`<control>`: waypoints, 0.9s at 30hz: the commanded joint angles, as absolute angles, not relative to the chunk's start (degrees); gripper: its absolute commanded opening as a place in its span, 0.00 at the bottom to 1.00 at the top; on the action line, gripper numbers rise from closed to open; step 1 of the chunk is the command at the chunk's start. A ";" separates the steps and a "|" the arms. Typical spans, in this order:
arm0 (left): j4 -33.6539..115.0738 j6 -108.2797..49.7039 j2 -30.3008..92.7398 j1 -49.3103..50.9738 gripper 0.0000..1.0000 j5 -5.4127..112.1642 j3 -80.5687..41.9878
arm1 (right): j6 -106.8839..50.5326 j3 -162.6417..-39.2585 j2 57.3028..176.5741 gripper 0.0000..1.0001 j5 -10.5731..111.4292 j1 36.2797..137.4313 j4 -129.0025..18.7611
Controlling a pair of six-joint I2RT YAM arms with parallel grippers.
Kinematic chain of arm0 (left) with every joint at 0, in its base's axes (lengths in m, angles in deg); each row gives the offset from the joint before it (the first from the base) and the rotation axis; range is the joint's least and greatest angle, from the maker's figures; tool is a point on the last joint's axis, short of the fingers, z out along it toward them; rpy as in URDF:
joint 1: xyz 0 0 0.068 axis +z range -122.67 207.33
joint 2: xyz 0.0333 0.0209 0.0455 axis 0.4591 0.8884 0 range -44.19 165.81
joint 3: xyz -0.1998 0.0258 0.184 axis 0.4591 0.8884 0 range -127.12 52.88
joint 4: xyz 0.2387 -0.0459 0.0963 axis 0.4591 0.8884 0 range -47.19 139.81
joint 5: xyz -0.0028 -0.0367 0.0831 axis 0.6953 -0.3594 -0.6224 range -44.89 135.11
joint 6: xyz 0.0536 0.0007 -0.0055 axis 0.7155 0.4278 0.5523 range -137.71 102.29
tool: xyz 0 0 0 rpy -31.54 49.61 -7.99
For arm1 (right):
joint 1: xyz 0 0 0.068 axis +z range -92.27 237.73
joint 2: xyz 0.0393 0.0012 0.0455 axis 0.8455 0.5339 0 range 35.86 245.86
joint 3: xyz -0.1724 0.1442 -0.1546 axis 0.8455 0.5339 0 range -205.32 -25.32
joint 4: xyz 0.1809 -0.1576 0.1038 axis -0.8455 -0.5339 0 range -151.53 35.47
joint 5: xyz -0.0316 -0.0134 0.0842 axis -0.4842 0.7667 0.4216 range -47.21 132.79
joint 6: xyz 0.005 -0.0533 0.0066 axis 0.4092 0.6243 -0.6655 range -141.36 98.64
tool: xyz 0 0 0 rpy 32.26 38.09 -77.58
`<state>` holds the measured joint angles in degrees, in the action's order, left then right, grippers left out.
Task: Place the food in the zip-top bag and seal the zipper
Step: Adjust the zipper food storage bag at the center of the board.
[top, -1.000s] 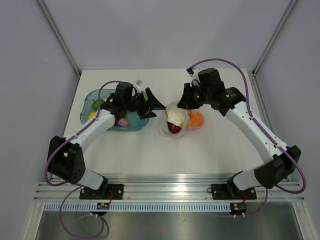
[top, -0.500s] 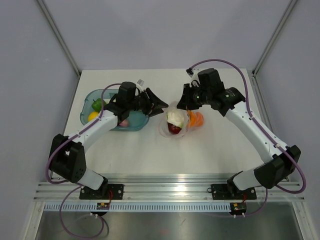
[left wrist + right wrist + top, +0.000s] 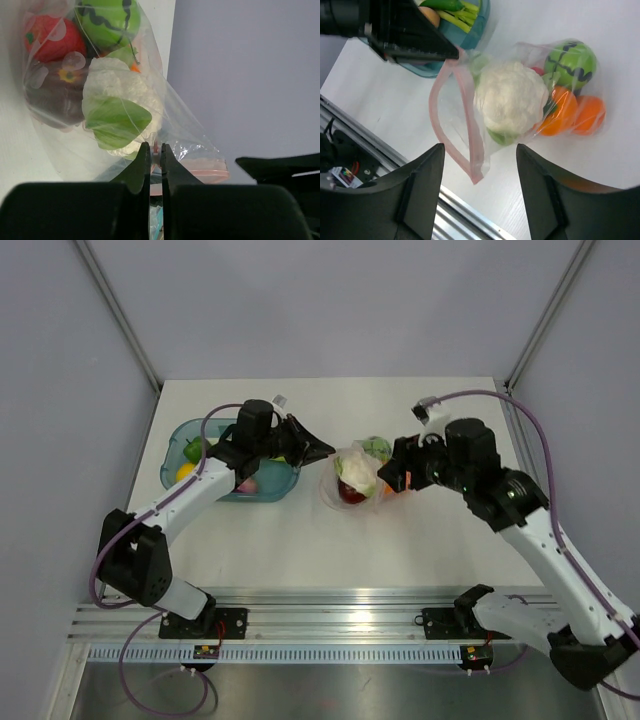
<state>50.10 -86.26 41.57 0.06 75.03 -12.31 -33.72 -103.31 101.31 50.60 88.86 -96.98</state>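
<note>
1. The bag [image 3: 352,480] lies just ahead of the left gripper [image 3: 155,147] and beneath the right gripper [image 3: 479,149], with food [image 3: 512,97] inside.
2. The left fingers are pressed together, pinching the zipper [image 3: 476,172]. The right fingers are spread and hold nothing.
3. The film looks thin, limp and slippery, so it is probably best gripped at the stiffer zipper.
4. The long axis runs away from the left fingertips, and the mouth gapes toward them.

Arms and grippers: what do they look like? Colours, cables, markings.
The left arm and right arm match: white links, black joint housings. A purple cable loops along each, with a small white tag near the wrist. The left gripper and right gripper are black, each with two flat tapering fingers. No legible markings.
</note>
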 commanded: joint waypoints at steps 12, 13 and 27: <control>50.55 -90.74 37.20 1.76 0.00 68.58 -17.43 | -17.41 -73.48 77.96 0.64 44.73 99.02 -78.79; 50.81 -90.92 37.29 1.84 0.00 68.23 -17.69 | -16.97 -73.22 78.74 0.64 42.28 100.17 -78.09; 52.22 -91.36 38.43 1.84 0.00 67.09 -19.90 | -12.13 -69.35 87.09 0.54 30.93 109.05 -63.41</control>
